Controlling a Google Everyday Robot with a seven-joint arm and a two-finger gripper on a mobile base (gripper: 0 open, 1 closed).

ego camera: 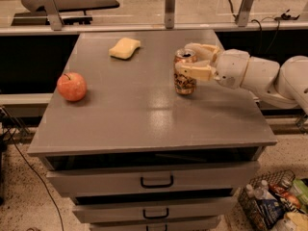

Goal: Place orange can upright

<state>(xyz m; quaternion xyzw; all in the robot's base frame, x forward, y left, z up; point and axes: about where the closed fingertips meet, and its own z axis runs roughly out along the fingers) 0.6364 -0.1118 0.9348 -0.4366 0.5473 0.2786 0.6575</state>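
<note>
The orange can stands upright on the grey table top, right of centre, with its silver top and opening facing up. My gripper comes in from the right on a white arm. Its tan fingers straddle the can's upper half, one on the near side and one on the far side, opening to release it. The can's base appears to rest on the table.
A red-orange apple sits near the table's left edge. A yellow sponge lies at the back centre. Drawers are below the front edge. A wire basket of items stands on the floor at right.
</note>
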